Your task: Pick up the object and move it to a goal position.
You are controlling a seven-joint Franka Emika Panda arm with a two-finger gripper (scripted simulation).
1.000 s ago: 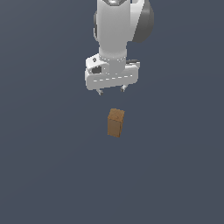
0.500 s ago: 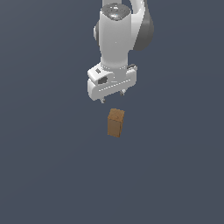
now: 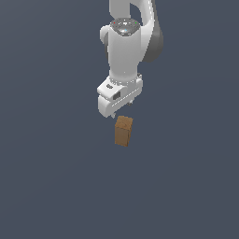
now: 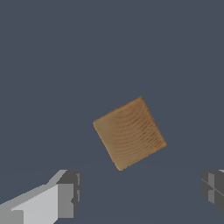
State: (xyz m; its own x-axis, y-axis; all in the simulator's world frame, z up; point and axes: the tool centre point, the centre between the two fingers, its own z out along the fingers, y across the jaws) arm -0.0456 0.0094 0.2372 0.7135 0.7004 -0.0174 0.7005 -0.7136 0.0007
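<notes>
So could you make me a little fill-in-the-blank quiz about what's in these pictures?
1. The small block is ____ in colour.
2. The tool hangs just ____ the block, not touching it.
3. In the wrist view, the tool's two fingers stand wide ____, with nothing between them.
4. The number of blocks in view is ____.

Missing words: brown; above; apart; one.

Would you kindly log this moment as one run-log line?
phase: approach | gripper: open, above block, no contact | brown block: upright on floor, ungrasped | goal: not visible
</notes>
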